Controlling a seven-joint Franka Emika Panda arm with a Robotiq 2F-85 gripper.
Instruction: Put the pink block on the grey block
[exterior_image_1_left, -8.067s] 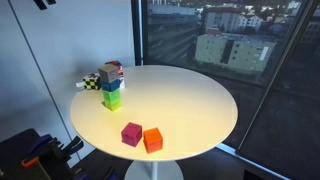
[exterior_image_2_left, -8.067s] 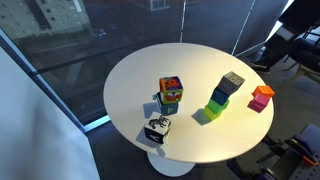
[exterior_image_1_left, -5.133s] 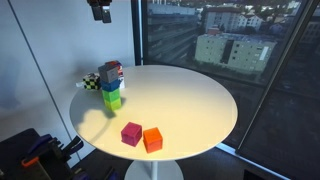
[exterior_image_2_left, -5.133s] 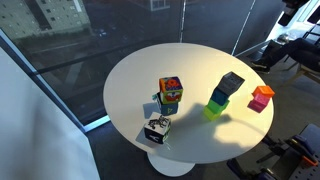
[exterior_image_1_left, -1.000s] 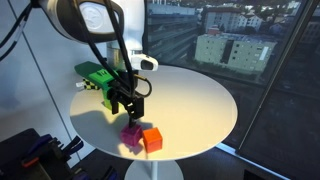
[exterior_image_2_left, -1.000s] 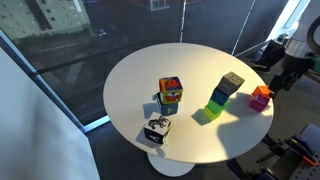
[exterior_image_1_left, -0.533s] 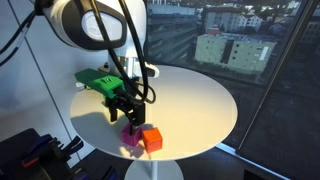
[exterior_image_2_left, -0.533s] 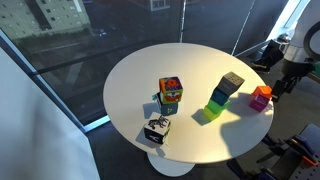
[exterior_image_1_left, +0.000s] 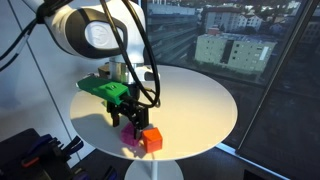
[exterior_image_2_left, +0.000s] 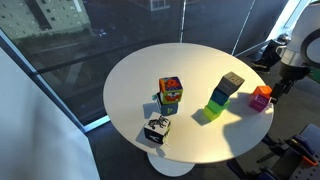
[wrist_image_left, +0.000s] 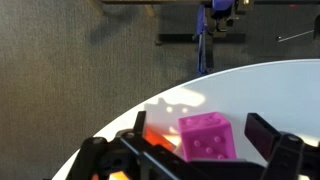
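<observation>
The fingers (wrist_image_left: 268, 138) are spread wide, one on each side of the pink block (wrist_image_left: 207, 137), and in the wrist view neither one seems to touch it. The block sits on the white table (wrist_image_left: 280, 85), close to the orange cube (wrist_image_left: 156, 146), which shows past the far finger. Only this view shows the gap between fingers and block.

In an exterior view the arm (exterior_image_1_left: 100, 35) bends down over the pink block (exterior_image_1_left: 129, 136) beside the orange cube (exterior_image_1_left: 150, 139), near the table's (exterior_image_1_left: 200, 100) front edge, and its bulk hides everything behind it. The grey block (exterior_image_2_left: 232, 80) shows clearly in an exterior view from across the table: it tops a small stack with a lime-green cube (exterior_image_2_left: 213, 110) at the bottom, well apart from the orange cube (exterior_image_2_left: 263, 94). Further from the orange cube stand a many-coloured cube (exterior_image_2_left: 171, 92) and a checkered block (exterior_image_2_left: 157, 128).

Half a second ago the fingers hung slightly higher; eight seconds ago the arm was much higher and off to one side. No block has moved.
</observation>
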